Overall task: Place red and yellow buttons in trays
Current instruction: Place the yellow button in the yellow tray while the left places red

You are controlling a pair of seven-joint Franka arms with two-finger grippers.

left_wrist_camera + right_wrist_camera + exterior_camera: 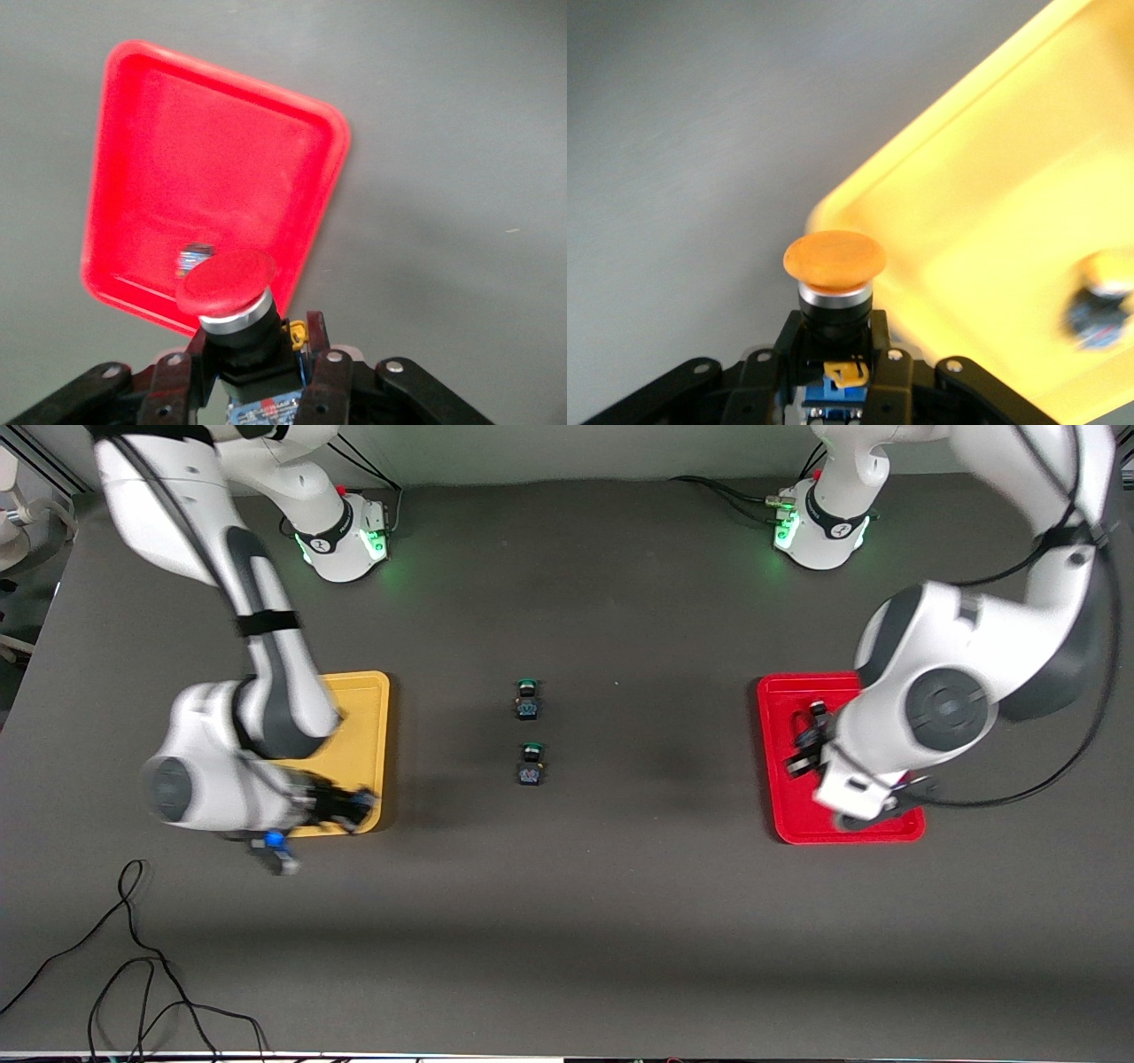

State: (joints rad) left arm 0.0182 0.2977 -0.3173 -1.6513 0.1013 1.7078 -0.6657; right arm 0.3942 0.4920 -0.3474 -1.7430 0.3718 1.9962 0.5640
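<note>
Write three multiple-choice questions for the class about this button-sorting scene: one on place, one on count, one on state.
1. Where do the green-capped buttons lie?
A. In the yellow tray
B. On the table between the trays
C. In the red tray

2. How many green-capped buttons are there?
A. One
B. Two
C. Four

3. What does the left hand hold?
A. A red button
B. A green button
C. Nothing

Answers:
1. B, both sit on bare table between the yellow tray and the red tray.
2. B, one lies nearer the front camera than the other.
3. A, its fingers grip the red button over the red tray; the right hand grips an orange button.
</note>
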